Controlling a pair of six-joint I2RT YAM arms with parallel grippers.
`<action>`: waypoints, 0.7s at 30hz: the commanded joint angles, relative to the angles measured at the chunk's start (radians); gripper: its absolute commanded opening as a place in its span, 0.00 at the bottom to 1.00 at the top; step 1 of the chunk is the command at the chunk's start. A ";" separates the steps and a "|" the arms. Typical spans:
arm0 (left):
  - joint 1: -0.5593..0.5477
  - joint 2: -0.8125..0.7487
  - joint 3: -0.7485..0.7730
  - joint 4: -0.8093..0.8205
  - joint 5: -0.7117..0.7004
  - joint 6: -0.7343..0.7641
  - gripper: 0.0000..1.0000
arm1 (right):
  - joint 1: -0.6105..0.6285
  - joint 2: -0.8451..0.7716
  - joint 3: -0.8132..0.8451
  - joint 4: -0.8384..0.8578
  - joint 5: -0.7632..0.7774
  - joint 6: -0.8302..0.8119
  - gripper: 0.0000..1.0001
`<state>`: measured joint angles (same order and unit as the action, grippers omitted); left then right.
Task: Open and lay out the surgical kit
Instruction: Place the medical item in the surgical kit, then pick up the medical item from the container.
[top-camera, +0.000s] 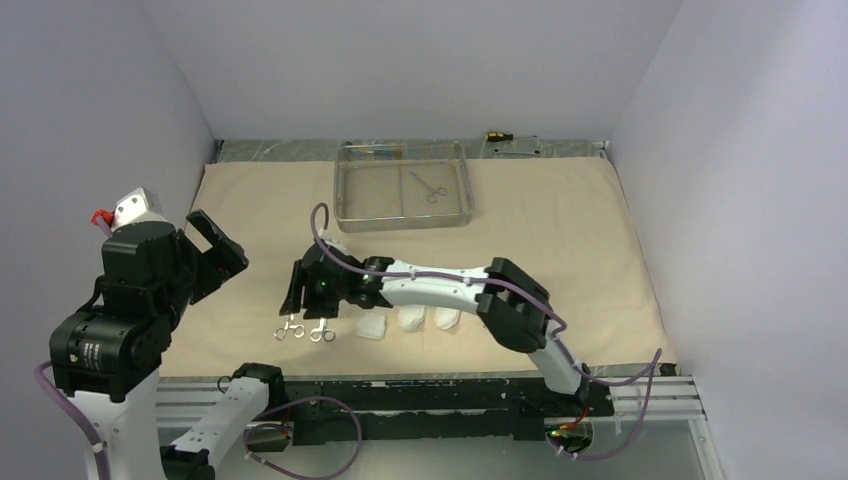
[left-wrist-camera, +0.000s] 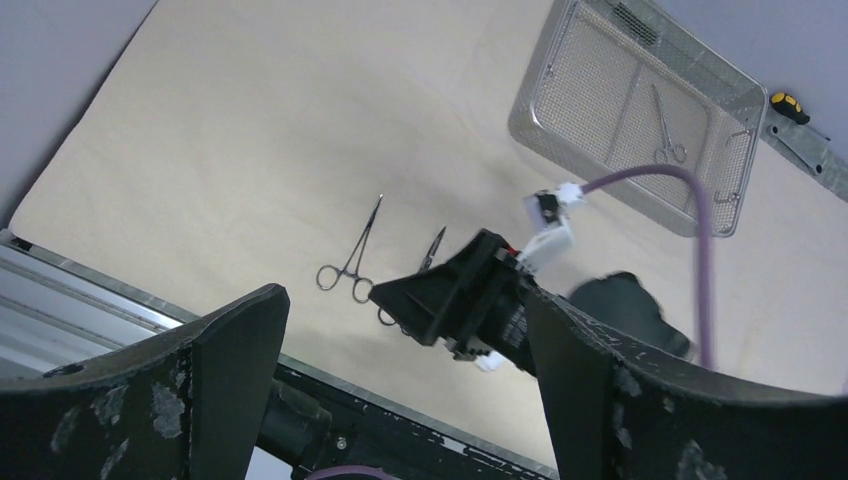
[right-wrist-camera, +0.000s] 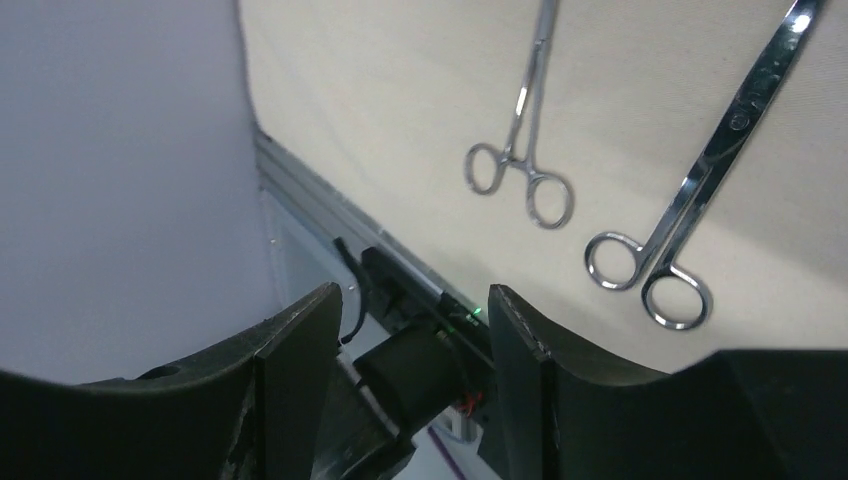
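Note:
The beige wrap cloth lies spread flat over the table. At its far edge stands the steel mesh tray with one ring-handled clamp inside. One more clamp and a pair of scissors lie side by side near the front left, and three white gauze pads sit in a row to their right. My right gripper hovers just above these two tools, open and holding nothing. My left gripper is raised at the far left, open and empty.
A yellow-handled screwdriver lies behind the tray beyond the cloth's far edge. The metal rail with the arm bases runs along the near edge. Grey walls close in the left, back and right sides.

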<state>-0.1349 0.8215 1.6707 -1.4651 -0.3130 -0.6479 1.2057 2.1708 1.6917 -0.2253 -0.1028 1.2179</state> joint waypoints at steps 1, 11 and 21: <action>0.000 0.016 0.021 0.060 -0.024 0.008 0.94 | -0.015 -0.174 -0.031 -0.036 0.091 -0.091 0.59; 0.000 0.050 -0.074 0.248 0.098 0.063 0.96 | -0.292 -0.435 -0.104 -0.140 0.310 -0.580 0.59; 0.000 0.198 -0.162 0.491 0.254 0.091 1.00 | -0.640 -0.183 0.148 -0.277 0.215 -1.194 0.59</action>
<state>-0.1349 0.9668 1.5337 -1.1313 -0.1471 -0.5812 0.6033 1.8538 1.7172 -0.4206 0.1375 0.3607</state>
